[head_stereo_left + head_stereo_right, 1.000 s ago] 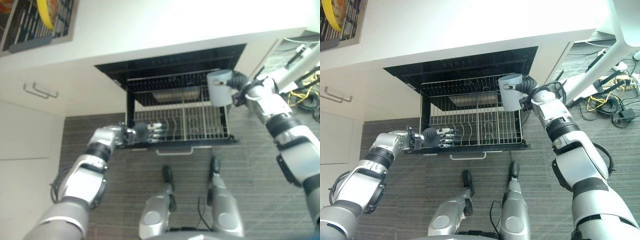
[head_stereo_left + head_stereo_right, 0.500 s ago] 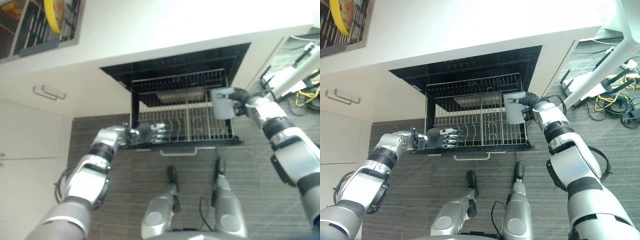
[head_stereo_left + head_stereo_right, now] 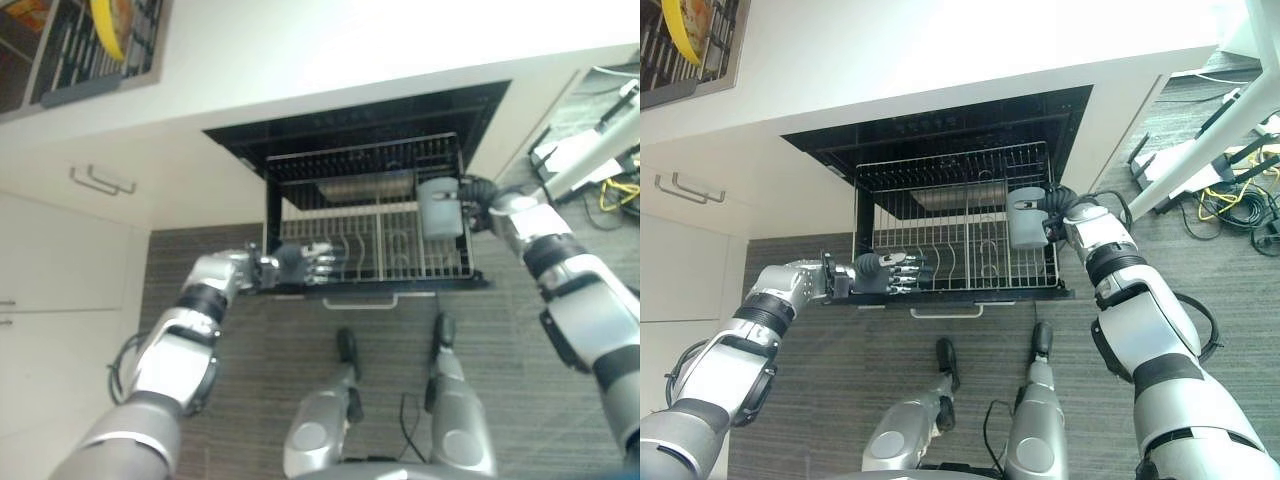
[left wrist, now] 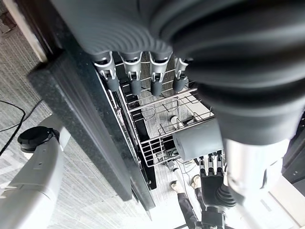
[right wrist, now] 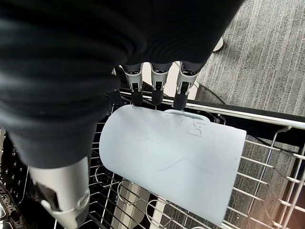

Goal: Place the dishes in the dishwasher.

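Pale-grey mug (image 3: 1028, 216) is let go by the opened right hand (image 3: 1060, 222) on the rack's (image 3: 940, 262) right side, long axis near-level, so it lies on its side; left hand (image 3: 885, 274) with fingers relaxed rests on the near-left rim.

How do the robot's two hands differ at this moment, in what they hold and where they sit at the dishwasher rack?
The right hand has let go of a pale grey mug on the right side of the wire rack; the left hand holds nothing, its fingers straight over the rack's front left edge. The right hand sits farther back along the rack, the left at the front. Both are at the pulled-out rack.
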You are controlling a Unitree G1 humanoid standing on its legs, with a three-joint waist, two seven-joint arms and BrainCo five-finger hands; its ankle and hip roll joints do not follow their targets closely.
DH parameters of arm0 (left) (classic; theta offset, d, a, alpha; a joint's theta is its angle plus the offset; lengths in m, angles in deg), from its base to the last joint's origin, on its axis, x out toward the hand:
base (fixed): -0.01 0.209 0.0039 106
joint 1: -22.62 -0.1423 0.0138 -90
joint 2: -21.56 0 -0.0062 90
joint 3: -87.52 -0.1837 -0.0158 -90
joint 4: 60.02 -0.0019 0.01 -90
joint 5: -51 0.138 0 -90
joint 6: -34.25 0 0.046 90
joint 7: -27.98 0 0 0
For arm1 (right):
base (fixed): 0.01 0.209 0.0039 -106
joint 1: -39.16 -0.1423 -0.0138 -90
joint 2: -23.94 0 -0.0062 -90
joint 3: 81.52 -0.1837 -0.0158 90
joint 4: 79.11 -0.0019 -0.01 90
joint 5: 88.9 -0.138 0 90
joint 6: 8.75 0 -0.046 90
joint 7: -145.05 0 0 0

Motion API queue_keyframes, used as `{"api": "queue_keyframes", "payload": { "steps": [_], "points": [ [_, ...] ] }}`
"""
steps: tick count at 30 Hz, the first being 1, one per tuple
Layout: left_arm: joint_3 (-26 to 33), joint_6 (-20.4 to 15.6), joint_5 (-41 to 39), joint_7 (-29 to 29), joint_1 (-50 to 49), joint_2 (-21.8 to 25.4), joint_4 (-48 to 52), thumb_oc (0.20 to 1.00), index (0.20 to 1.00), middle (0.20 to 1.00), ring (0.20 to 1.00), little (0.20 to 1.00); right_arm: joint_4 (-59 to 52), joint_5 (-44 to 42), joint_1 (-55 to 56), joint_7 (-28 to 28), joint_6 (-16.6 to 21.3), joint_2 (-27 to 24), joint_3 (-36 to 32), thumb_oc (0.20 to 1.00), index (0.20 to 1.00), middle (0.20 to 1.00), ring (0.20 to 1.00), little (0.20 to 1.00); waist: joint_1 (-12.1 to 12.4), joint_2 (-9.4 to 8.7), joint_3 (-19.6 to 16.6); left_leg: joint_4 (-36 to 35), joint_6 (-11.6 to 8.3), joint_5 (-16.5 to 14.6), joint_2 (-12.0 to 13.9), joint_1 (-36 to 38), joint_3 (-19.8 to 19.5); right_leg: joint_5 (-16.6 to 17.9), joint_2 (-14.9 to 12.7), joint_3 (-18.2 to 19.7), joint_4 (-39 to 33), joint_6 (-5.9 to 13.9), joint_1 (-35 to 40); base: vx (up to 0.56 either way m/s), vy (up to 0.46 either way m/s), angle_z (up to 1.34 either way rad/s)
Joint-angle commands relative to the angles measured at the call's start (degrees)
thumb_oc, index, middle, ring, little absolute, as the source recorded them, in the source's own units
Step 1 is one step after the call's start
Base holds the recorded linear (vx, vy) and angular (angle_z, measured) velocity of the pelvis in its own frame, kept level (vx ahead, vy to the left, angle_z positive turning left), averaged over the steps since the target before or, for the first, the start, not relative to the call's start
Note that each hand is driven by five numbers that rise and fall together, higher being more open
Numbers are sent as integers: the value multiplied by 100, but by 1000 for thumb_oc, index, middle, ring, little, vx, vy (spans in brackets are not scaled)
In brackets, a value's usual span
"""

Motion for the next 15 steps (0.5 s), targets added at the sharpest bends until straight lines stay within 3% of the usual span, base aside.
{"api": "queue_keyframes", "payload": {
  "steps": [1,4,5,9,10,13,14,15],
  "points": [
    [-1443,1034,-65,-782,-613,-390,-270,1000,1000,1000,1000,1000,364,-270,-1065,-83,301,94,-179,1000,1000,1000,1000,1000,222,-188,450,42,-37,-376,-114,-268,-245,-876,-541,-196,595,568,-106,-52,-5,2],
    [-1444,830,-294,-561,-596,-326,-198,1000,1000,1000,1000,1000,257,-449,-1060,-230,415,101,-183,1000,1000,1000,1000,1000,215,-186,436,34,-48,-376,-106,-247,-221,-869,-542,-208,583,572,-86,-13,1,1],
    [-1437,536,-540,-275,-586,-256,-70,1000,1000,1000,1000,1000,107,-546,-1059,-335,457,76,-192,1000,1000,1000,1000,1000,199,-185,429,25,-53,-378,-107,-231,-210,-866,-534,-207,571,574,-70,0,0,0],
    [-1159,-961,-2432,1897,-592,216,1545,1000,1000,1000,1000,1000,-1429,-897,-591,-976,649,-150,-276,1000,1000,1000,1000,1000,125,-267,380,12,-64,-404,-97,-140,-197,-862,-520,-187,562,592,-6,-9,4,0],
    [-1018,-1710,-2623,2364,-682,265,1899,1000,1000,1000,1000,1000,-1882,-894,-296,-1093,772,-203,-451,1000,1000,1000,1000,1000,98,-308,358,12,-57,-414,-85,-105,-191,-868,-508,-186,573,584,14,0,0,0],
    [-614,-2848,-2528,2863,-883,221,2258,1000,1000,1000,1000,1000,-2827,-780,453,-1210,1002,-227,-891,1000,1000,1000,1000,1000,25,-433,296,12,-30,-418,-54,-62,-173,-859,-477,-156,579,560,30,7,-40,5],
    [-560,-2955,-2504,2914,-899,217,2278,1000,1000,1000,1000,1000,-2969,-740,568,-1214,1023,-227,-957,1000,1000,1000,1000,1000,9,-457,290,12,-25,-423,-45,-47,-162,-865,-471,-157,584,555,42,16,-57,2],
    [-387,-3372,-2434,3081,-940,164,2340,1000,1000,1000,1000,1000,-3372,-704,933,-1184,1104,-227,-1142,1000,1000,1000,1000,1000,-51,-531,246,12,-19,-439,-21,7,-135,-876,-446,-148,584,541,81,34,-51,1]
  ]
}}
